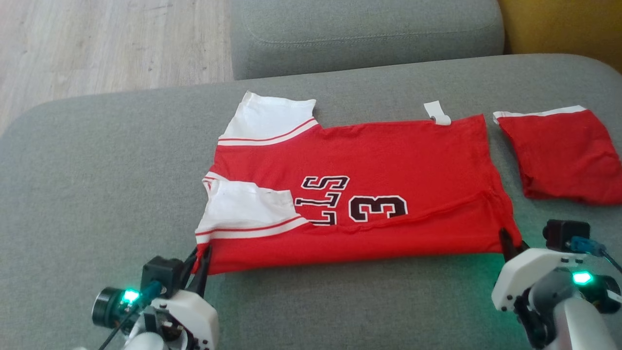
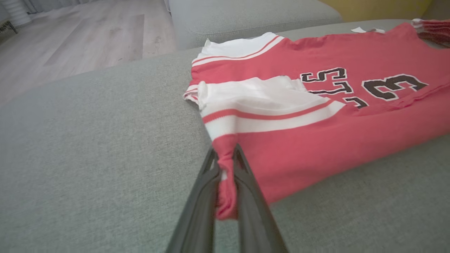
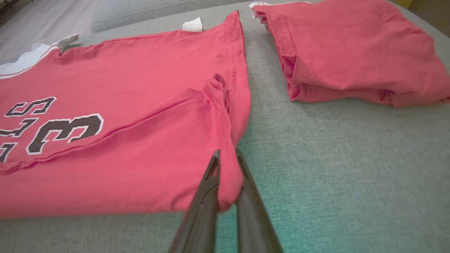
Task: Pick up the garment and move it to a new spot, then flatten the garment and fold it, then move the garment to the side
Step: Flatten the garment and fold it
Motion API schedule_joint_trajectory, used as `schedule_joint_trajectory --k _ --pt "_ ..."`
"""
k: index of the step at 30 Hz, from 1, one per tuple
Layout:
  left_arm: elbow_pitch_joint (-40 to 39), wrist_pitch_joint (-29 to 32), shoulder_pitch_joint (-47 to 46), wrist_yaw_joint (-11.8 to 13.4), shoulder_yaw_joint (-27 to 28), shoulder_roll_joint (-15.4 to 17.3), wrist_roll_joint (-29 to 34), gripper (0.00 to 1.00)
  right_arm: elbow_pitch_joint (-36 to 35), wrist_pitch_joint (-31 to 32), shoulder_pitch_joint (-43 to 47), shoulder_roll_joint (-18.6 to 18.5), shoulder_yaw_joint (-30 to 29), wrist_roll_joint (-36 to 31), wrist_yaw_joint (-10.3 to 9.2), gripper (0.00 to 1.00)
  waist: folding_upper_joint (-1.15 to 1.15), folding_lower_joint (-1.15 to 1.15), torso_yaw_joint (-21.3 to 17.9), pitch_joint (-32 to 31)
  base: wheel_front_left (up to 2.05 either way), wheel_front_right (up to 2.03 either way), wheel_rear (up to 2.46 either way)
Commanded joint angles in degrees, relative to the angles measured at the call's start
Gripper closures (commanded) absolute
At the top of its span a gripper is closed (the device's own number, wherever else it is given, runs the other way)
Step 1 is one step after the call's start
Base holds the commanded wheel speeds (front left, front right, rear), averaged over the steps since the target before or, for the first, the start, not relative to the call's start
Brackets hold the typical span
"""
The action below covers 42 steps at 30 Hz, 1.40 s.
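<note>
- The left gripper (image 2: 225, 156) is pinched almost fully closed on the near sleeve-side corner of the red jersey (image 1: 369, 160), with a twist of red cloth squeezed between its jaws
- The right gripper (image 3: 227, 156) is clamped just as tight on the near hem-side corner, where the cloth lies doubled
- The jersey is spread front-up across the grey sofa seat (image 1: 97, 204), white sleeves to the robot's left and hem to its right; a near strip seems folded over the front
- From the way it bunches and drapes, it looks light, soft and limp: it would likely sag between the two grips and drag on the rough upholstery, so both corners want lifting together and keeping taut
- The corners seem the sensible hold, though so thin a pinch could slip under a hard pull
- A folded red garment (image 1: 563, 155) lies near the hem, not touching it, and is the likeliest obstacle to a sideways move
- A white label (image 1: 437, 113) pokes from the far edge; beyond are a back cushion (image 1: 364, 34) and wooden floor (image 1: 97, 43)
</note>
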Motion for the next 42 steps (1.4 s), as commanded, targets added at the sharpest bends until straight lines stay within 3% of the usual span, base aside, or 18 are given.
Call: schedule_joint_trajectory --k 1,9,10,11,12,13,15,20,24,30,36,42 --pt "-1.96 0.0 -1.95 0.39 1.97 1.62 -0.35 1.0 -2.87 0.3 -0.94 -0.29 1.14 0.5 -0.05 1.0 0.0 0.0 0.12 0.1 0.0 0.0 0.0" --pt "-1.41 0.44 -2.64 0.21 1.07 1.36 -0.47 1.0 -7.32 2.88 1.67 -0.29 0.91 2.05 -0.05 1.0 0.0 0.0 0.46 1.03 0.0 0.0 0.0" --pt "-1.23 0.38 -2.7 0.16 0.99 1.32 -0.53 1.0 -7.86 2.54 1.76 -0.29 0.69 1.93 -0.05 0.96 0.0 0.0 0.41 1.19 0.0 0.0 0.0" --pt "-1.05 0.37 -2.8 0.16 0.95 1.32 -0.56 1.0 -8.31 2.13 1.83 -0.29 0.32 1.93 -0.05 0.0 0.0 0.0 0.32 1.38 0.0 0.0 0.0" --pt "-0.91 0.29 -2.93 0.21 0.9 1.33 -0.52 0.76 -8.64 1.73 1.86 -0.29 -0.07 2.09 -0.05 0.0 0.0 0.0 0.24 1.55 0.0 0.0 0.0" --pt "-0.78 0.14 -3.1 0.34 0.93 1.32 -0.49 0.39 -8.95 1.25 1.82 -0.29 -0.31 2.23 -0.05 0.0 0.0 0.0 0.16 1.72 0.0 0.0 0.0" --pt "-0.49 -0.45 -3.52 0.7 1.15 1.39 -0.36 0.0 -9.77 -0.36 1.38 -0.29 -0.54 2.89 -0.05 0.0 0.0 0.0 -0.11 2.16 0.0 0.0 0.0" --pt "-0.57 -3.57 -5.16 1.79 2.69 1.19 -0.64 0.0 -12.42 -7.45 -0.33 -0.29 1.15 3.97 -0.05 0.0 0.0 0.0 -1.03 3.5 0.0 0.0 0.0" --pt "-0.43 -10.66 -7.67 3.11 6.06 0.96 -1.35 0.0 -13.37 -14.95 -1.44 -0.29 4.15 4.04 -0.05 0.0 0.0 0.0 -2.17 4.99 0.0 0.0 0.0" --pt "-1.27 -16.65 -13.2 2.85 7.94 0.87 -0.82 0.0 -12.16 -22.76 -2.91 -0.29 6.43 4.5 -0.05 0.0 0.0 0.0 -3.96 7.81 0.0 0.0 0.0" --pt "0.13 -15.87 -24.19 -1.83 7.07 2.91 0.19 0.0 -10.53 -27.09 -5.61 -0.29 8.84 5.67 -0.05 0.0 0.0 0.0 -6.49 12.49 0.0 0.0 0.0" --pt "8.3 -7.21 -37.76 -8.22 4.65 7.59 1.8 0.0 -9.8 -28.88 -8.83 -0.29 10.98 7.09 -0.05 0.0 0.0 0.0 -9.95 17.49 0.0 0.0 0.0"
